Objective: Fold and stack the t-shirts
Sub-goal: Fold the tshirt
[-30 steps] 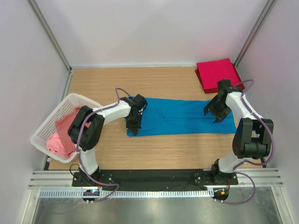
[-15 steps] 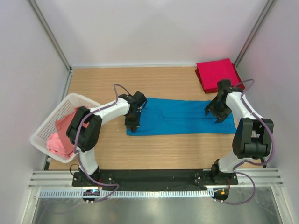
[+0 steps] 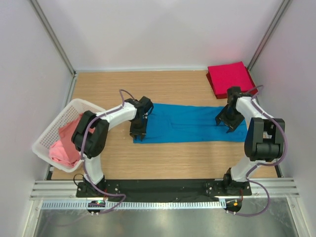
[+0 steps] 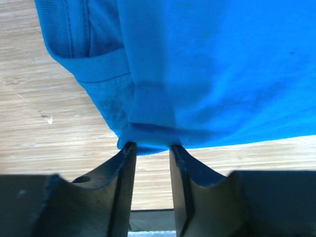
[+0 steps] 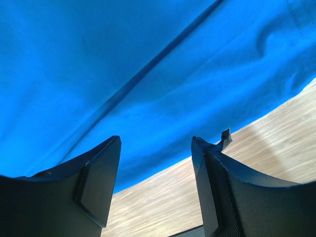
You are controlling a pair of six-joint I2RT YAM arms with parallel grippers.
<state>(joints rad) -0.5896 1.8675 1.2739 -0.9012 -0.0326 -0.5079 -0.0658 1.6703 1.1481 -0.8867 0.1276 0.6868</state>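
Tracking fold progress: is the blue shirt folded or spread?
Partly folded: the blue shirt lies as a long narrow strip, layers doubled.

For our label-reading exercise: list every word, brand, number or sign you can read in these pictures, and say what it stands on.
None. No readable text shows on the blue t-shirt, the red t-shirt, the pink t-shirts, the basket or the table in any view.

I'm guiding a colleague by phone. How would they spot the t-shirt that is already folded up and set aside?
On the wooden table, look to the far right corner. The crimson t-shirt lies there, folded into a flat square. It is the only red one: the blue t-shirt lies in a long strip mid-table, and the pink t-shirts sit crumpled in the white basket at left.
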